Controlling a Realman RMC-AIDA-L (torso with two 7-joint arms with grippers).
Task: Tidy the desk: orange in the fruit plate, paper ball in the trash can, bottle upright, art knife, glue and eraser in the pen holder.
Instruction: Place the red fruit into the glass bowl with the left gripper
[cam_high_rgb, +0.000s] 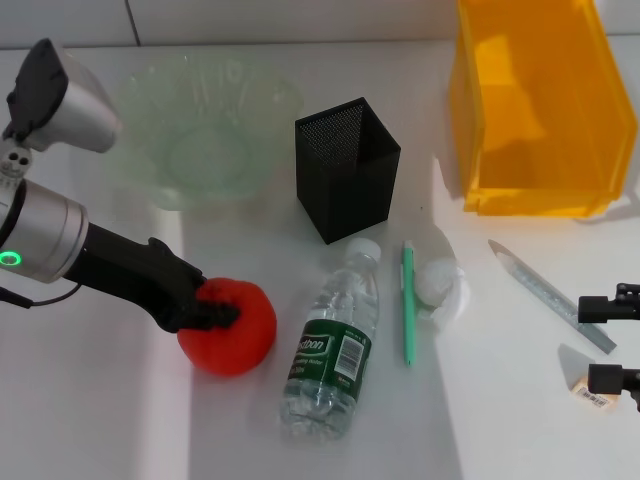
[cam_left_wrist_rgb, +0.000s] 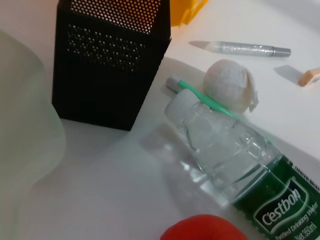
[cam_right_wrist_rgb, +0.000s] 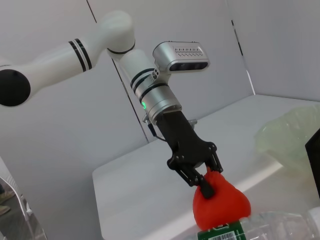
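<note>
Orange (cam_high_rgb: 232, 330) — the round red-orange fruit — sits on the white table (cam_high_rgb: 120, 420), just beside the label end of the clear plastic water bottle (cam_high_rgb: 333, 345) with the dark green label, which lies on its side. The left tool (cam_high_rgb: 222, 307) is pinching the orange from above, fingers pressed into its top, a grip that looks meant to carry it over to the fruit plate (cam_high_rgb: 205, 125), the wide pale-green glass bowl set well beyond the orange. Bare table lies between orange and bowl, so that path appears open; the square black mesh pen holder (cam_high_rgb: 346, 180) stands off to the bottle's cap side, clear of it.

Past the bottle lie a slim green pen-like stick (cam_high_rgb: 408, 300) and, touching it, the crumpled white paper ball (cam_high_rgb: 440, 283). Farther from the orange lie a silvery knife-like tool (cam_high_rgb: 550, 294) and the small beige eraser (cam_high_rgb: 594, 397), near the table's edge. The right tool (cam_high_rgb: 612, 342) hovers just beside the eraser — its fingers spread open. The orange-yellow plastic trash can (cam_high_rgb: 535, 110) stands beyond them.
</note>
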